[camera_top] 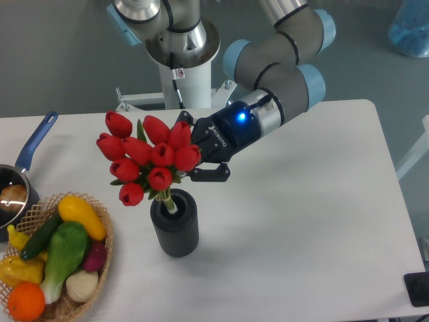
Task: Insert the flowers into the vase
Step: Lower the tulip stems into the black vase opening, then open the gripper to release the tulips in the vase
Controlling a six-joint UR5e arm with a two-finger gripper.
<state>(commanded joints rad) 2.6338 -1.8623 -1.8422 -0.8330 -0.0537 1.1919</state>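
Tulip bunch [149, 155] has its stem ends at the mouth of the ribbed dark grey vase [175, 228], which stands upright on the white tabletop [301, 215], just right of the wicker basket [100, 268] of vegetables. Blooms lean left and up, away from the gripper [201, 157].

Gripper sits just right of the buds, at or behind them. Fingers are partly hidden by the red heads, so I can't tell whether it's clamped on the bunch or let go.

Judgement: insertion stage, can't tell how far in the stems are. What's left: confirm stems are seated deep enough, release if not already, retreat clear without dragging the buds. Bunch is top-heavy and tilted; vase is small, so tip risk on pull-out.

Blue-handled saucepan [17, 181] at far left, not involved.
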